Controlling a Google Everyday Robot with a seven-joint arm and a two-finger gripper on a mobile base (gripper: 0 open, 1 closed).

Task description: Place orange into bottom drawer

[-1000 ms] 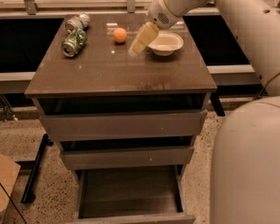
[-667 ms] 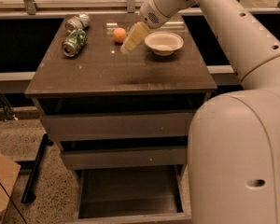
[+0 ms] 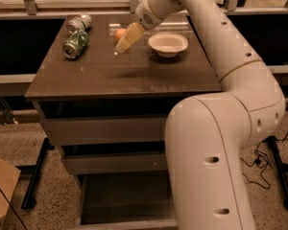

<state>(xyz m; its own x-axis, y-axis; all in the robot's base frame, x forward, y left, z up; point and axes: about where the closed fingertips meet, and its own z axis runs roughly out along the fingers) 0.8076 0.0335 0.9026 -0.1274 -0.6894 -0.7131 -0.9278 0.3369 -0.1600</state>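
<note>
The orange (image 3: pixel 119 33) sits on the dark tabletop (image 3: pixel 115 75) near its back edge, mostly hidden behind my gripper. My gripper (image 3: pixel 126 39) hangs just above and in front of the orange, its cream fingers pointing down-left. The bottom drawer (image 3: pixel 129 200) is pulled open at the foot of the cabinet, its dark interior showing, partly hidden by my arm.
A cream bowl (image 3: pixel 168 44) stands right of the orange. Two crushed cans, a green one (image 3: pixel 75 43) and a silver one (image 3: pixel 79 22), lie at the back left. My large white arm (image 3: pixel 216 143) covers the cabinet's right side. A cardboard box (image 3: pixel 0 186) is at the lower left.
My gripper has moved left from beside the bowl to over the orange, now covering most of it. My arm has swung further across the right of the view.
</note>
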